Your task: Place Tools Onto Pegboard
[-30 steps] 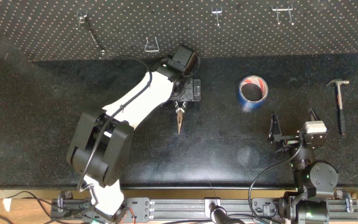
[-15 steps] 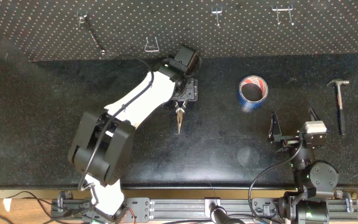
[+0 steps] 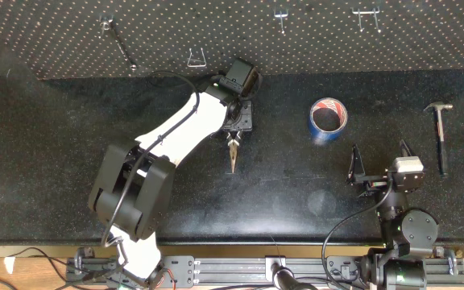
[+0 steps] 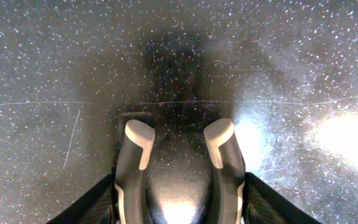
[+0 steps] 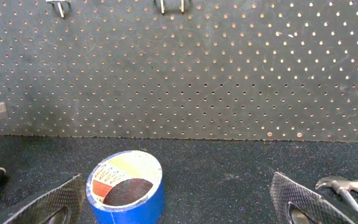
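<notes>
Metal pliers lie just beside the left gripper.

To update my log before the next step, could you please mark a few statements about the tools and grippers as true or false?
1. The tape sits on the table. True.
2. The hammer hangs on the pegboard. False: it lies on the table.
3. The right gripper holds the tape. False: it is open and apart from the tape.
4. The pliers lie on the table by the left gripper. True.
5. A wrench hangs on the pegboard. True.
</notes>
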{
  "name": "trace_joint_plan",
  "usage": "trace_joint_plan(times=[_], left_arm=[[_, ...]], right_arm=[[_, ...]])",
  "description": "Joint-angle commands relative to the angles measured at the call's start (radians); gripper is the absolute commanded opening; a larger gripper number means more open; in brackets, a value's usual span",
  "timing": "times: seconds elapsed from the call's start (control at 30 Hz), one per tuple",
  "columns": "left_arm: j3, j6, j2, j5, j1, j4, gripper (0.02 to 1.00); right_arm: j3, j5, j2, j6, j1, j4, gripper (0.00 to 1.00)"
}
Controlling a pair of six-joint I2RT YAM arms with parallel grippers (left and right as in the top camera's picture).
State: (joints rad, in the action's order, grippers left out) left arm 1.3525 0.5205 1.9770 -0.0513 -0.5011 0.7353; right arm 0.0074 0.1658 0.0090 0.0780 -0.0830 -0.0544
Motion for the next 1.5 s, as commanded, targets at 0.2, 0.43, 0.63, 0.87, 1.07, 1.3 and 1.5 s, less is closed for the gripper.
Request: trace_joint_plan(times=[0.2,0.43,0.63,0.87,1.07,1.3,1.5], left_arm=[[0.007,-0.005,-0.160,-0.093,-0.003,0.040,0.027],[-0.398,0.002,-0.792,-0.264,0.043,0.117,0.029],[-0.416,-0.407,-0.644,-0.524,0.063,-0.909,0.025],[-0.416,-0.407,-0.477,-0.524,0.070,-1.115,0.029],[-0.416,-0.406,-0.431,-0.513,0.091,-1.113,0.029],[-0.416,-0.405,-0.430,-0.512,0.096,-1.119,0.027],[-0.416,-0.402,-0.407,-0.486,0.096,-1.122,0.029]], right_arm=[[-0.003,-0.001,-0.006,0.019,0.003,-0.005,0.976],[-0.003,-0.001,-0.006,0.019,0.003,-0.005,0.976],[-0.003,-0.001,-0.006,0.019,0.003,-0.005,0.976],[-0.003,-0.001,-0.006,0.019,0.003,-0.005,0.976],[-0.003,-0.001,-0.006,0.019,0.003,-0.005,0.976],[-0.003,-0.001,-0.006,0.019,0.003,-0.005,0.974],[-0.003,-0.001,-0.006,0.019,0.003,-0.005,0.976]])
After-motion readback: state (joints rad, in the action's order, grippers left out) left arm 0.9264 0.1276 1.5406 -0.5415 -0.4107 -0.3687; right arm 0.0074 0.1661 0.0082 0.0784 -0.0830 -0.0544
